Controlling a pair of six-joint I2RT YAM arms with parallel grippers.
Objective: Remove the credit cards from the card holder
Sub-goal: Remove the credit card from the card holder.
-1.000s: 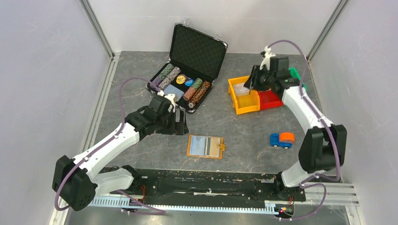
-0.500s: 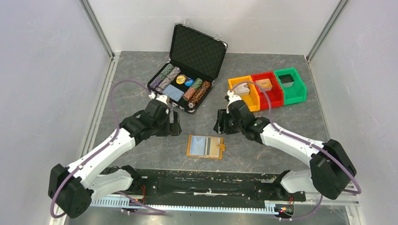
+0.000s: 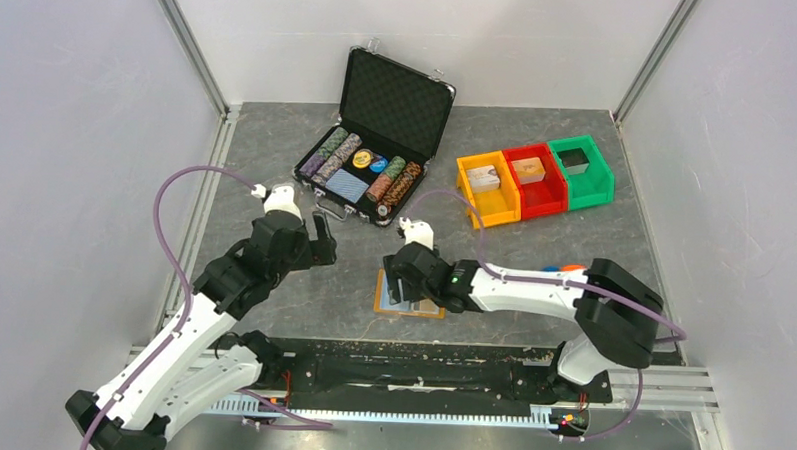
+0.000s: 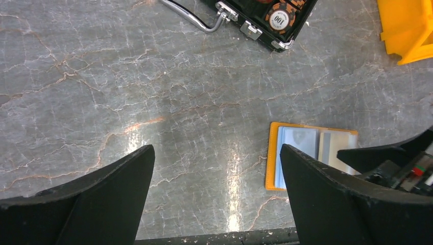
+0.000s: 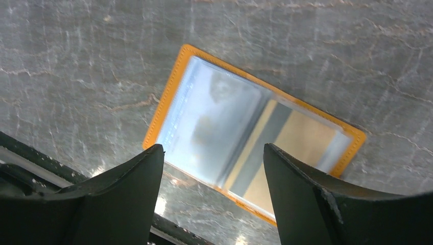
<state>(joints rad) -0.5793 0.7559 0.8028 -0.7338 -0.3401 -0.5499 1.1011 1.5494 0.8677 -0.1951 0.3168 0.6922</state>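
The orange card holder point(image 3: 384, 297) lies open and flat near the table's front edge. It also shows in the left wrist view point(image 4: 272, 155) and the right wrist view point(image 5: 166, 96). A light blue card point(image 5: 214, 115) sits in its left half and a pale beige card point(image 5: 304, 138) with a grey stripe in its right half, both under clear sleeves. My right gripper point(image 3: 405, 278) hovers right over the holder, open and empty point(image 5: 213, 150). My left gripper point(image 3: 319, 242) is open and empty point(image 4: 215, 153), left of the holder and above bare table.
An open black poker chip case point(image 3: 372, 149) stands at the back centre. Orange point(image 3: 473, 196), red point(image 3: 545, 200) and green point(image 3: 601, 182) bins line up at the back right. A blue and orange toy car point(image 3: 565, 268) peeks from behind my right arm.
My right arm swung from the bins at the back right down to the card holder. My left arm drew back to the left, away from the holder. My left gripper stays open and my right gripper opened wider.
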